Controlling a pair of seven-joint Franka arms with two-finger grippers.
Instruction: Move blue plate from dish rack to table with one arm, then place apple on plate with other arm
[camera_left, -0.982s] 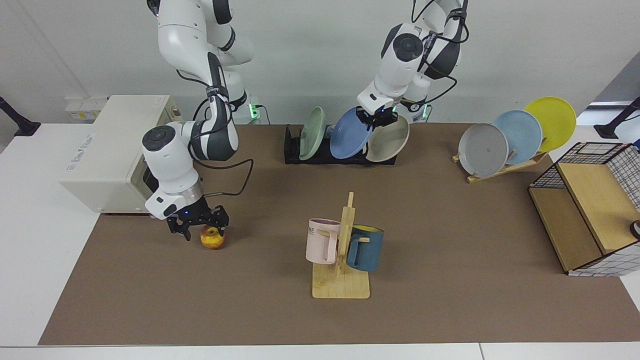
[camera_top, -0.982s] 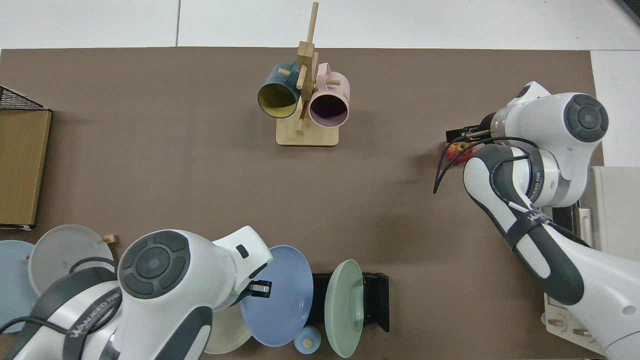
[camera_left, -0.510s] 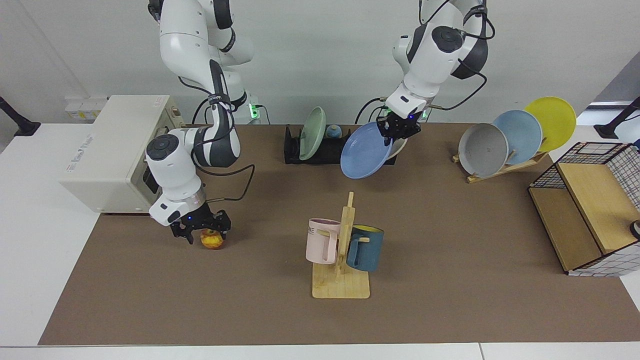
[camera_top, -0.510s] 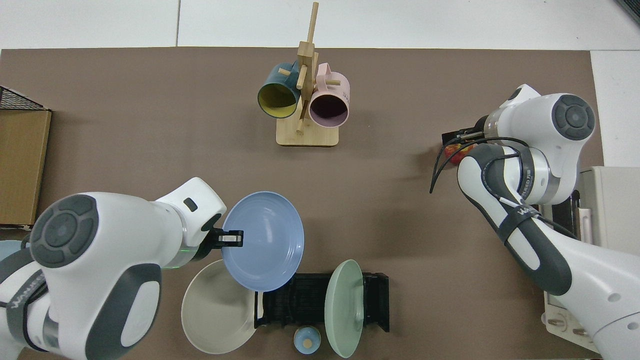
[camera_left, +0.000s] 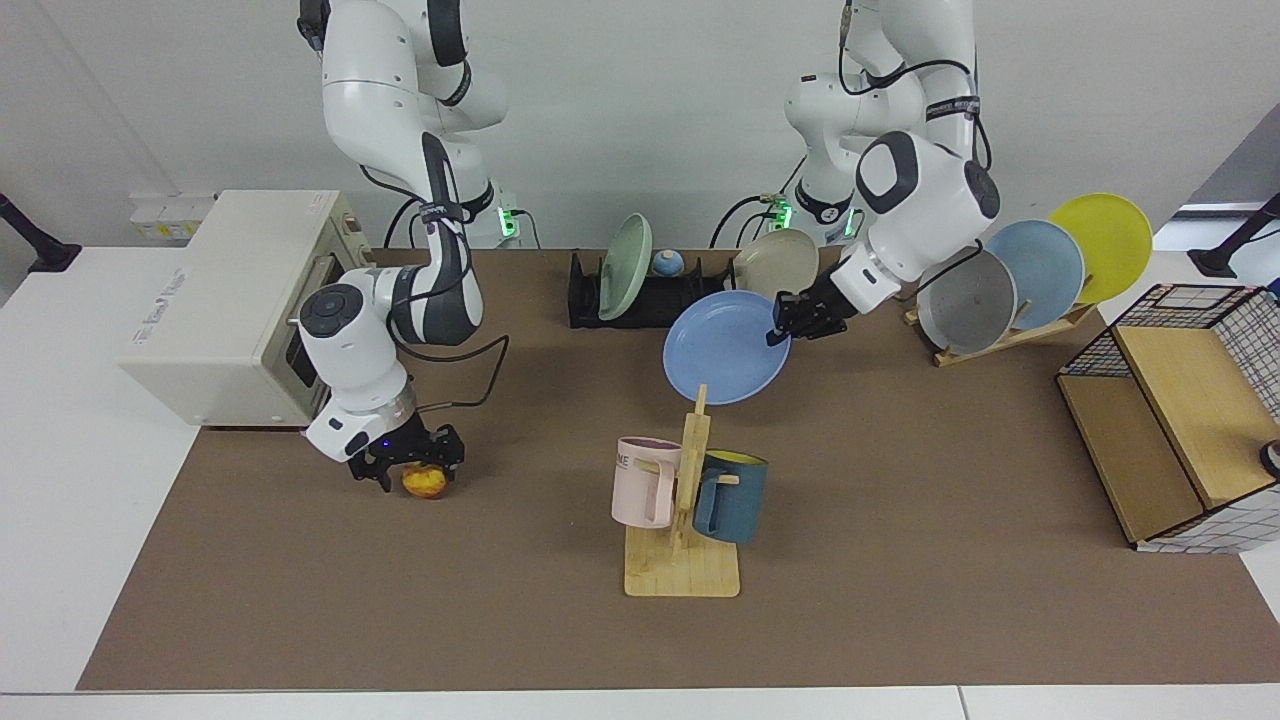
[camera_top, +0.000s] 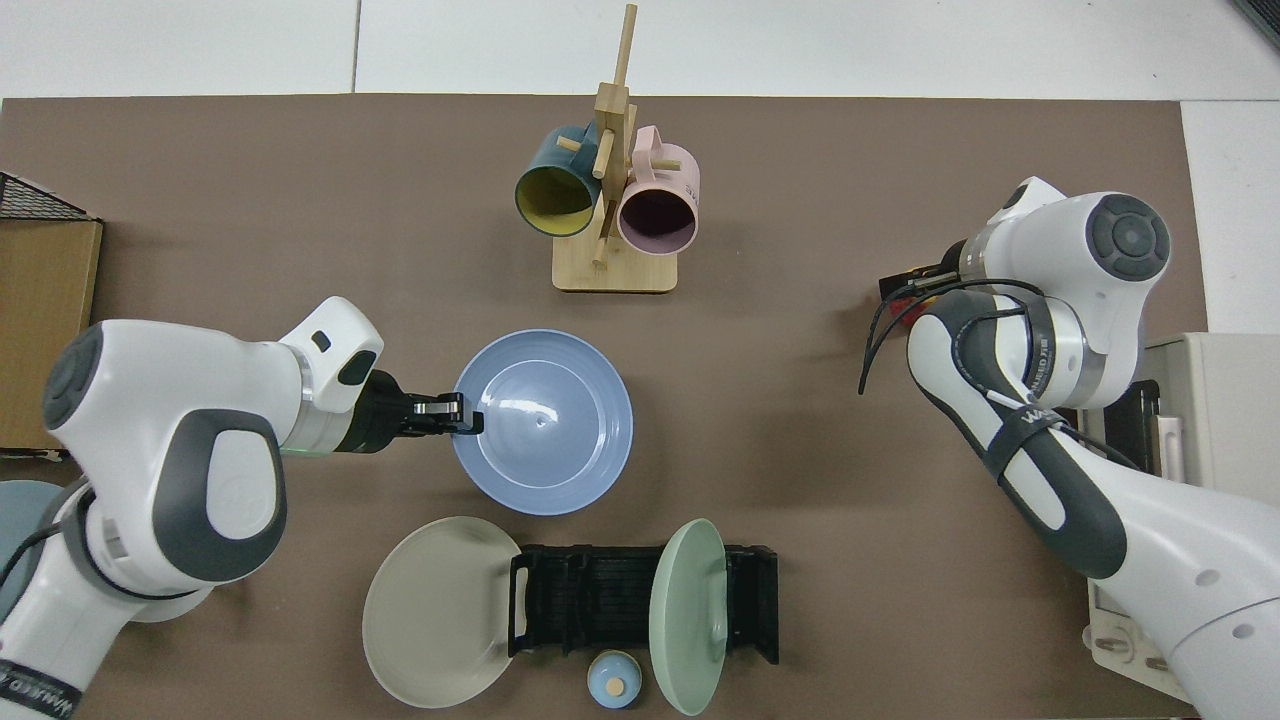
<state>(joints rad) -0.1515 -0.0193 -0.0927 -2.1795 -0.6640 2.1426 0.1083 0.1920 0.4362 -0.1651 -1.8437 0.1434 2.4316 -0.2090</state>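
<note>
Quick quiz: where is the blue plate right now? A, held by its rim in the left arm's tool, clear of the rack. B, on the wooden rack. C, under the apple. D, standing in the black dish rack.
A: the left tool grips the blue plate by its rim, out of the dish rack.

- Facing view: set across the table (camera_left: 900, 560) from the two arm bases, raised, looking down and toward the back wall; far enough to take in the whole brown surface.
- Top view: hung straight above, looking down; turned so the arm bases lie at the lower edge, side to side flipped against the facing view.
- Shared by both: mug stand (camera_left: 683, 540) (camera_top: 613, 268), dish rack (camera_left: 640, 300) (camera_top: 640, 600), most of the tabletop.
</note>
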